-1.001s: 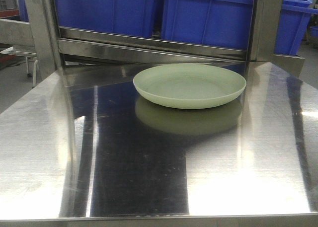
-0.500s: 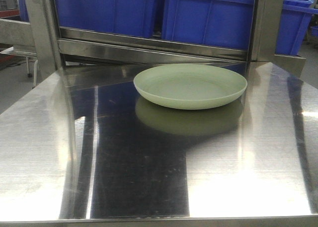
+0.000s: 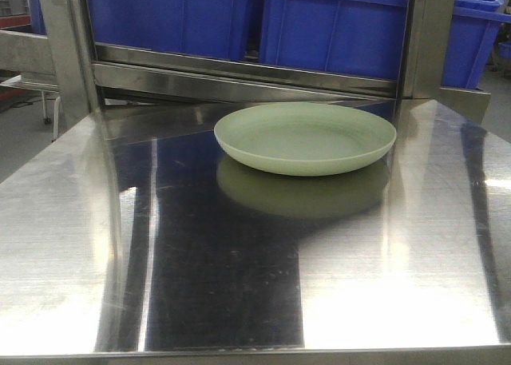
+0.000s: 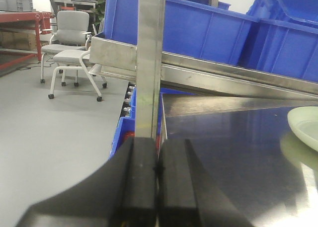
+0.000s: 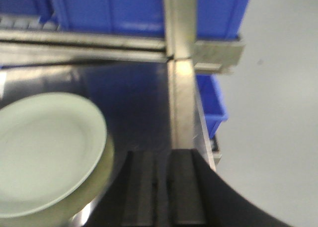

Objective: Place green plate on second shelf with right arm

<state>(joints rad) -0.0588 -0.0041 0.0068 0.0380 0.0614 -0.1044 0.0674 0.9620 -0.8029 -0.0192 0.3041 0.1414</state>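
Observation:
The pale green plate (image 3: pixel 305 137) lies flat on the steel shelf surface (image 3: pixel 200 285), toward the back and a little right of centre, with nothing touching it. No gripper appears in the front view. In the right wrist view my right gripper (image 5: pixel 163 157) hovers just right of the green plate (image 5: pixel 44 152), its fingers a narrow gap apart and empty; the picture is blurred. My left gripper (image 4: pixel 158 155) is shut on nothing at the shelf's left edge, and only the rim of the green plate (image 4: pixel 305 127) shows far to its right.
Blue plastic bins (image 3: pixel 335 29) sit on a sloping steel rack behind the plate. Steel upright posts (image 3: pixel 423 37) (image 4: pixel 149 63) (image 5: pixel 180 88) stand at the back corners. More blue bins (image 5: pixel 211 103) sit below. An office chair (image 4: pixel 69 43) stands on the grey floor at left.

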